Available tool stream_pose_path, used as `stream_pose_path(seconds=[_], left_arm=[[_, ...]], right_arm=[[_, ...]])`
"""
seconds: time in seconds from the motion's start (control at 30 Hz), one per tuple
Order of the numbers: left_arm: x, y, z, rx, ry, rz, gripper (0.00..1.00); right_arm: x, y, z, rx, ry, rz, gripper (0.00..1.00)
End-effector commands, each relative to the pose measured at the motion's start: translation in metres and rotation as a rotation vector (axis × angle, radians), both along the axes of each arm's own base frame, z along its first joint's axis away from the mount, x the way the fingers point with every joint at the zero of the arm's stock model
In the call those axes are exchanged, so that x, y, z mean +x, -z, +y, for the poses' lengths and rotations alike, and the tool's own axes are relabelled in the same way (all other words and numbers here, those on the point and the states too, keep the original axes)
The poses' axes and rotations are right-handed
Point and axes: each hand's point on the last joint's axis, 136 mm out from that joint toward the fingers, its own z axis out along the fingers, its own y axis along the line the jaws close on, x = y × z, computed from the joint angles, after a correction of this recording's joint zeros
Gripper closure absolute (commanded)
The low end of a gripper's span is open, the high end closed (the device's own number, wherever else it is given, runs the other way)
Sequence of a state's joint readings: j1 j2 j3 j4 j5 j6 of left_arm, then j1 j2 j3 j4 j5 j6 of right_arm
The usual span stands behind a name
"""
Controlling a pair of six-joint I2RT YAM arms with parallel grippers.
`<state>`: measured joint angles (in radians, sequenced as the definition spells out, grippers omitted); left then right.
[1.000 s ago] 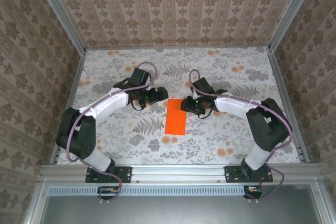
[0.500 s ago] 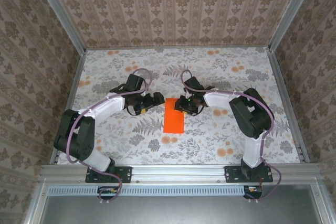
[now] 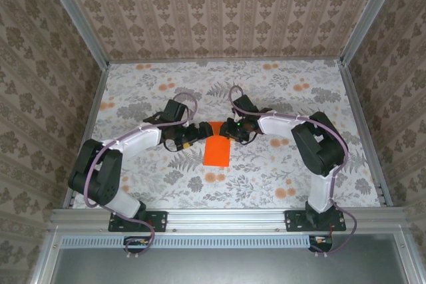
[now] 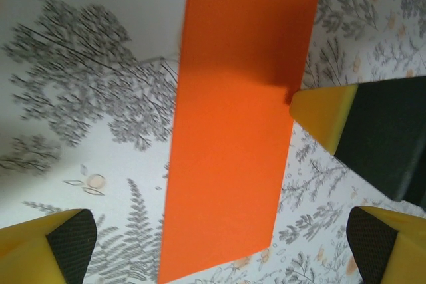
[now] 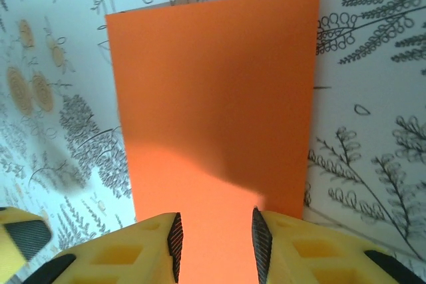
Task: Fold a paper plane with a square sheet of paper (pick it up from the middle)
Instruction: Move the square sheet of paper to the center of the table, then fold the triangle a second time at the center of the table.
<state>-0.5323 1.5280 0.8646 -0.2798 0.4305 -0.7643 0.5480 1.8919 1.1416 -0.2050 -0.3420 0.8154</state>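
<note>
No legible text, plain orange sheet of paper (image 4: 233, 131) unmarked, floral table (image 3: 286, 98) and patterned walls (image 3: 219, 11) wordless

From my station I see the counter (image 3: 286, 98) covered in a pale cloth or paper, I can't tell which, printed with grey ferns (image 4: 73, 78) and small pale-orange flower spots (image 3: 214, 177). Brown patterned wallpaper (image 3: 226, 11) lines the three walls around it. A metal rail (image 3: 226, 217) runs along the near edge.
</note>
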Motion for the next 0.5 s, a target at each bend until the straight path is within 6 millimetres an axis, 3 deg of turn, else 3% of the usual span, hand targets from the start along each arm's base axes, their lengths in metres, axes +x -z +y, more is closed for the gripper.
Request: stream_pose_path(seconds=[0.0, 0.13, 0.27, 0.47], left_arm=[[-0.009, -0.003, -0.006, -0.024, -0.019, 0.014, 0.00], [-0.019, 0.001, -0.012, -0.034, -0.025, 0.041, 0.01], [-0.026, 0.003, -0.016, -0.043, -0.026, 0.068, 0.09], [-0.033, 0.010, -0.017, -0.030, -0.038, 0.115, 0.14]], right_arm=[[-0.006, -0.007, -0.010, -0.043, 0.005, -0.009, 0.64], [-0.006, 0.003, -0.005, -0.042, -0.013, 0.024, 0.64], [-0.004, 0.010, -0.001, -0.040, -0.023, 0.041, 0.64], [-0.005, 0.024, -0.006, -0.076, -0.019, 0.074, 0.64]])
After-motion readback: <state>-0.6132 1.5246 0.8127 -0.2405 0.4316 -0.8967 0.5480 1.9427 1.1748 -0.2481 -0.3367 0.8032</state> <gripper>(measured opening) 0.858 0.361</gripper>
